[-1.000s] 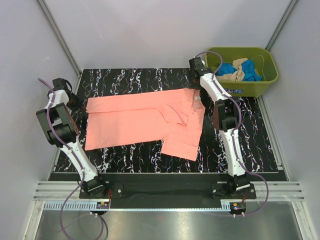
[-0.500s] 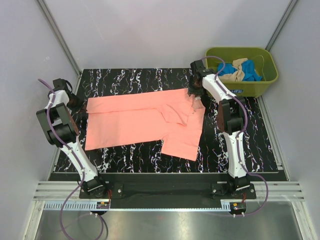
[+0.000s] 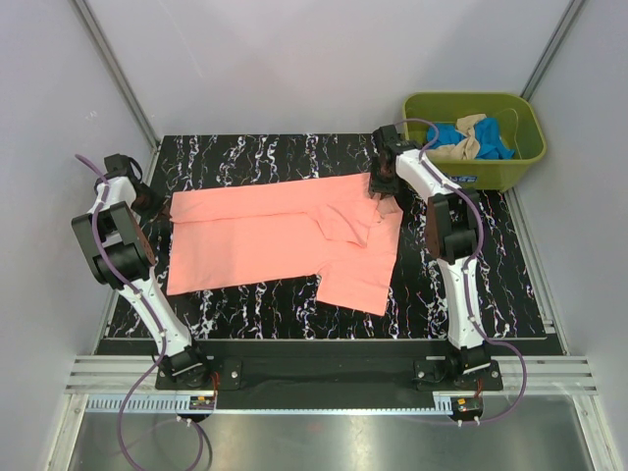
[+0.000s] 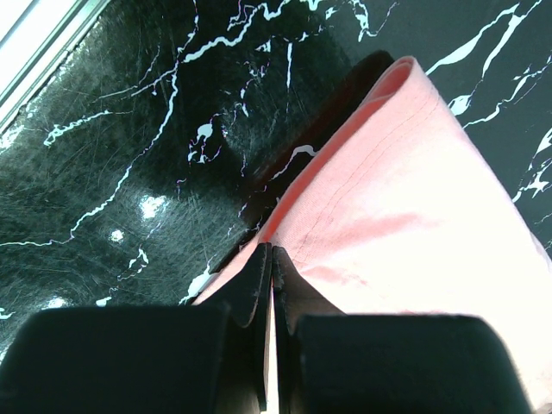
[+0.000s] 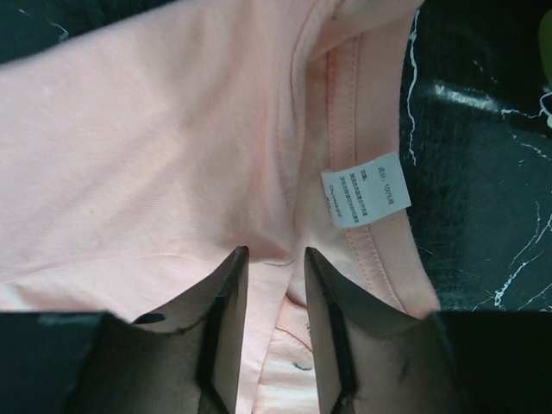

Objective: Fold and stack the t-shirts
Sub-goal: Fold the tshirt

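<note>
Scene: We look down on a black marbled table with two robot arms bolted at its near edge.
Task's thing: A salmon-pink t-shirt lies spread across the middle of the table. Its hem end is to the left and its collar to the right, and one sleeve is folded in near the collar.
Left gripper: The left gripper sits at the far left corner of the shirt. Its jaws are pressed together on the cloth edge, which rises off the table there. We judge it pins that corner so the shirt stays taut.
Right gripper: The right gripper hangs over the collar, just beside the white care label. Its jaws stand partly apart, with a ridge of pink cloth between them, not yet pinched.
Why there: Holding opposite ends would let the arms lift and fold the shirt evenly, we think.
Waiting pile: An olive-green tub at the far right corner holds a blue tee and a beige tee, bunched together.
Progress: We judge the folding has barely begun, and nothing is stacked.
</note>
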{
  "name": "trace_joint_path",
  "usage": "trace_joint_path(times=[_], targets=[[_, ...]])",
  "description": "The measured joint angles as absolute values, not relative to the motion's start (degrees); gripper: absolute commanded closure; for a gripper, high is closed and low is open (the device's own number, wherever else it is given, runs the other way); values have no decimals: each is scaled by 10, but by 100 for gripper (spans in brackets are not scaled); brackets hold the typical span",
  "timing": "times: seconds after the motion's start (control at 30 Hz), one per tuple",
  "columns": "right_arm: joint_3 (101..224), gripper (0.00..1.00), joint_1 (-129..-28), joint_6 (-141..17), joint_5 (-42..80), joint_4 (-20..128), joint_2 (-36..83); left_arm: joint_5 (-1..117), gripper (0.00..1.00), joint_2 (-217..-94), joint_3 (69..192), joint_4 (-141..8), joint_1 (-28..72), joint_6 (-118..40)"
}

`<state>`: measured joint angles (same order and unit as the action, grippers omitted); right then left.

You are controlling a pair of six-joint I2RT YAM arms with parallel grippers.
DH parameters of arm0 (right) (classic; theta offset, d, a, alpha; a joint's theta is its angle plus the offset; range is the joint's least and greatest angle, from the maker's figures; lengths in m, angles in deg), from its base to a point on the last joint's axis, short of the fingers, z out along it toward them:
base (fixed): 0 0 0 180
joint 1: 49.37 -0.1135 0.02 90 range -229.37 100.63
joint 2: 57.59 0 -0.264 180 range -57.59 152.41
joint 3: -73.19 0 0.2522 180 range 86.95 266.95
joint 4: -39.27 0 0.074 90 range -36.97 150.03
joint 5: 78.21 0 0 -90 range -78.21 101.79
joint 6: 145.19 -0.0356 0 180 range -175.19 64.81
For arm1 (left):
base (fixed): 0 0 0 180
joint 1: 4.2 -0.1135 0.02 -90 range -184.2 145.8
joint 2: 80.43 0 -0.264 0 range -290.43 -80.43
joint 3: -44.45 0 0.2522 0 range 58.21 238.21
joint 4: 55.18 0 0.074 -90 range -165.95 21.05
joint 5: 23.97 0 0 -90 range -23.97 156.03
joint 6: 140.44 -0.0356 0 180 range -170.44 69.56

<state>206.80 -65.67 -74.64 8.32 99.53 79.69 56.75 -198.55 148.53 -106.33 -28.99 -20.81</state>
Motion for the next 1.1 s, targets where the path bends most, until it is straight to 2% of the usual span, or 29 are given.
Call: trace_joint_path(times=[0.1, 0.33, 0.73, 0.87, 0.9, 0.97, 1.03, 1.1], targets=[[2055, 53, -658, -746, 84, 996, 797, 568, 98, -1986, 1485, -1063, -290, -208], [2010, 53, -679, -741, 78, 994, 777, 568, 98, -1986, 1485, -1064, -290, -208], [1862, 46, -707, -768, 94, 987, 646, 567, 98, -1986, 1485, -1064, -289, -208], [1827, 53, -707, -784, 114, 976, 613, 568, 98, -1986, 1485, -1064, -289, -208], [1817, 65, -707, -789, 123, 972, 608, 567, 98, -1986, 1485, -1064, -289, -208], [1794, 73, -707, -799, 142, 957, 603, 568, 98, -1986, 1485, -1064, -288, -208], [1772, 73, -707, -815, 161, 946, 602, 567, 98, -1986, 1485, -1064, -288, -208], [1757, 68, -707, -824, 173, 945, 602, 567, 98, -1986, 1485, -1064, -288, -208]])
